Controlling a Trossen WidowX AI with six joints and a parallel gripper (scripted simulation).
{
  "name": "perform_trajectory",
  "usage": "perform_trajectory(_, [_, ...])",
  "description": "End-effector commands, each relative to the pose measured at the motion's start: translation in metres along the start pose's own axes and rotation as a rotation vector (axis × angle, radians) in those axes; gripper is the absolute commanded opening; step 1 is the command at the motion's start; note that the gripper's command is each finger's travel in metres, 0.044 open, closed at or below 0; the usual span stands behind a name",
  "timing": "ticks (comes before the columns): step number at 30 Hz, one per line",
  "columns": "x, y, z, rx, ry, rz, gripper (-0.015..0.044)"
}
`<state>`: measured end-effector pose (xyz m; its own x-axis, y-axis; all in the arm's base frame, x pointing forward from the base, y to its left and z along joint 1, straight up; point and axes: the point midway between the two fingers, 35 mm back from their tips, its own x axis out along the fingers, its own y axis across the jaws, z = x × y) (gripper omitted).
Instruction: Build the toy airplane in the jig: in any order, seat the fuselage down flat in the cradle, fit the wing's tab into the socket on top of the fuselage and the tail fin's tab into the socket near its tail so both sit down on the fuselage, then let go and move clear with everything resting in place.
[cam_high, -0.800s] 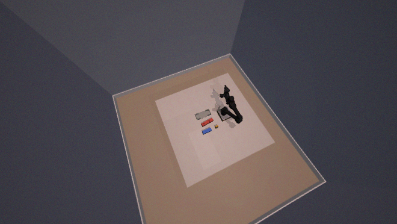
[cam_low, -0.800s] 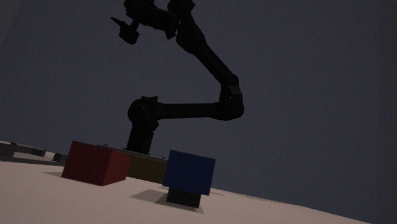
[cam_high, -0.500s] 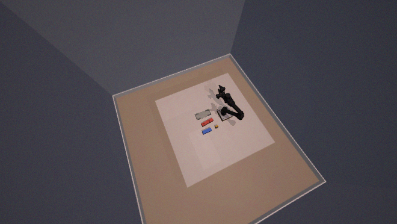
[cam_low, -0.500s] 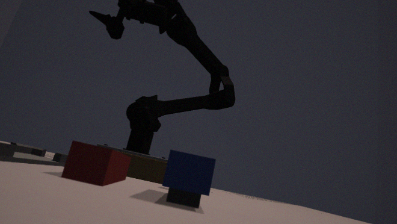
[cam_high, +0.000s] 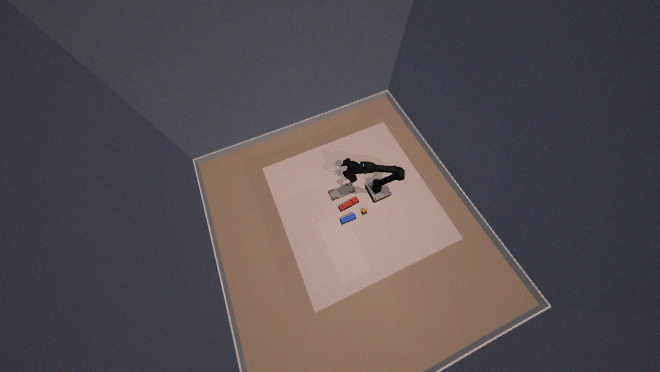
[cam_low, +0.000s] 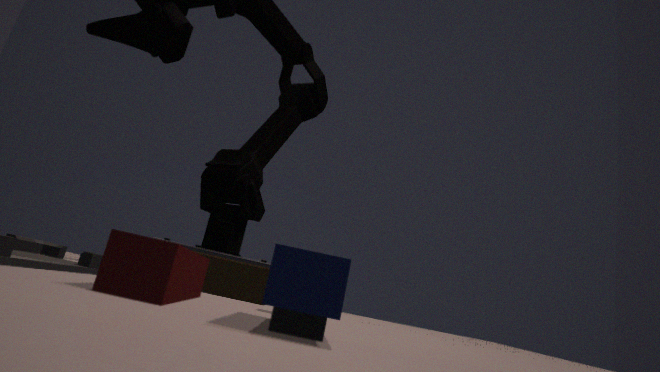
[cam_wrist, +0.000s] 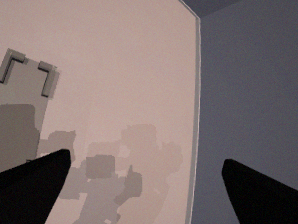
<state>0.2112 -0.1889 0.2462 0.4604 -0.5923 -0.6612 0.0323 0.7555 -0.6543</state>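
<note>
The grey jig (cam_high: 336, 193) (cam_low: 45, 265) (cam_wrist: 27, 85) lies on the white mat; the wrist view shows raised corner brackets on it, and no part in its visible portion. The red fuselage (cam_high: 347, 204) (cam_low: 135, 267) lies beside the jig. The blue wing (cam_high: 348, 219) (cam_low: 310, 280) lies beyond the fuselage, raised on a narrower dark block. The small yellow tail fin (cam_high: 364, 211) (cam_low: 237, 282) is near the arm's base, partly hidden in the exterior view. My gripper (cam_high: 344, 168) (cam_wrist: 148, 163) is open and empty, in the air on the jig's side away from the fuselage.
The arm's base (cam_high: 380, 193) stands on the white mat (cam_high: 400, 240), right of the jig and parts in the top view. The brown table (cam_high: 250, 250) surrounds the mat and has a pale raised edge. Arm shadows fall near the jig.
</note>
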Motion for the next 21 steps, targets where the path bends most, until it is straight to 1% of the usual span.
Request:
perform_trajectory(1, [0.018,0.048,0.024,0.054,0.017,0.210,0.0440])
perform_trajectory(6, [0.027,0.126,0.047,0.117,0.139,0.483,0.0440])
perform_trajectory(9, [0.023,0.174,0.054,0.140,0.262,0.611,0.0440])
perform_trajectory(12, [0.015,0.216,0.054,0.152,0.404,0.696,0.0440])
perform_trajectory(14, [0.013,0.225,0.053,0.153,0.437,0.709,0.0440])
perform_trajectory(18, [0.013,0.225,0.053,0.153,0.437,0.709,0.0440])
perform_trajectory(21, [0.027,0.238,0.047,0.153,0.437,0.709,0.0440])
